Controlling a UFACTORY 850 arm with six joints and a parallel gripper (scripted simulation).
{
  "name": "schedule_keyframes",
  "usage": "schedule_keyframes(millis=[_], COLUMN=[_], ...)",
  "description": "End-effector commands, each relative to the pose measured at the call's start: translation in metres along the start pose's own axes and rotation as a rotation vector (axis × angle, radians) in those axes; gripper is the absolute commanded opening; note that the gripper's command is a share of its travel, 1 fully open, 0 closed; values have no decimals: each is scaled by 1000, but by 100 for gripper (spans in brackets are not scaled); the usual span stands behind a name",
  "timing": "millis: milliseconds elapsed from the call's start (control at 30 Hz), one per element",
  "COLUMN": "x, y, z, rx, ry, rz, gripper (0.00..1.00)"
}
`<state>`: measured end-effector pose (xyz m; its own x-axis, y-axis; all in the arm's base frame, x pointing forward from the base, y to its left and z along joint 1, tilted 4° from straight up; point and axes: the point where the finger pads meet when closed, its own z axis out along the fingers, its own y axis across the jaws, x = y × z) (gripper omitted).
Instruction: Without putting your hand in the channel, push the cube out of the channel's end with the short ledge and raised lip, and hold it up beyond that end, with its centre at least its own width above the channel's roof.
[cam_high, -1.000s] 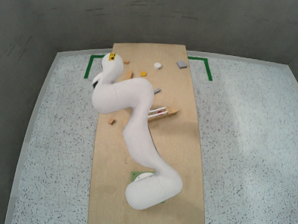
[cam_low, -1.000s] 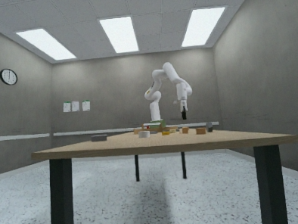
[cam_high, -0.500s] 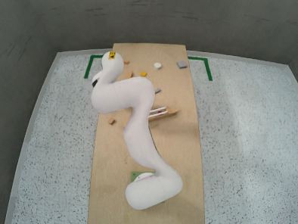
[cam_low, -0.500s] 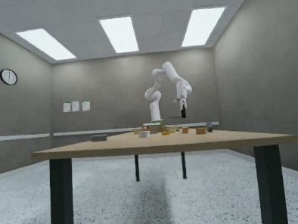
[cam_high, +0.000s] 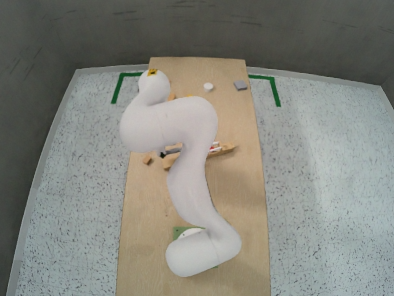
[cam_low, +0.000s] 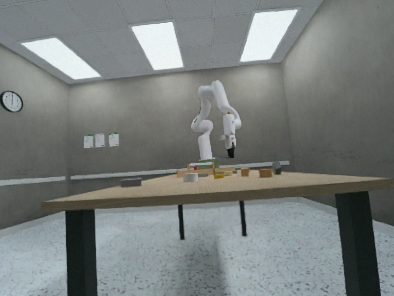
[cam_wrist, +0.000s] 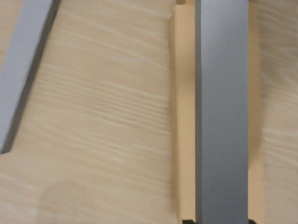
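The wooden channel (cam_high: 221, 148) lies across the middle of the table, partly hidden by my arm; a small red spot (cam_high: 215, 144), perhaps the cube, shows at it. My gripper (cam_low: 231, 151) hangs well above the table and is only partly hidden under the arm in the overhead view. In the wrist view it is shut on a long grey bar (cam_wrist: 221, 110) that runs straight out from the fingers. Below the bar lies a pale wooden piece (cam_wrist: 182, 115). A second grey bar (cam_wrist: 22, 70) lies on the table at the left of the wrist view.
A white disc (cam_high: 208, 86) and a grey block (cam_high: 240, 85) sit at the far end of the table. Small wooden blocks (cam_high: 147, 159) lie left of the channel. The arm's green base plate (cam_high: 186, 231) is at the near end. Green tape (cam_high: 274, 90) marks the floor.
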<state>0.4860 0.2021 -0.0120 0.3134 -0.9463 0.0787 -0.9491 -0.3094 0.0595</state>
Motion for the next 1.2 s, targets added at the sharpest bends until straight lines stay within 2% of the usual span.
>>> schedule_keyframes(millis=[0,133,200,467,833,1167], x=[5,7,7,7,7,7], y=[22,20,19,19,18,18], z=[-1,30,39,42,64,65], rx=[41,42,42,42,42,42], ry=[-10,-7,-7,-7,-7,-7], rz=[-19,-19,-19,-19,-19,-19], gripper=[0,0,0,0,0,0])
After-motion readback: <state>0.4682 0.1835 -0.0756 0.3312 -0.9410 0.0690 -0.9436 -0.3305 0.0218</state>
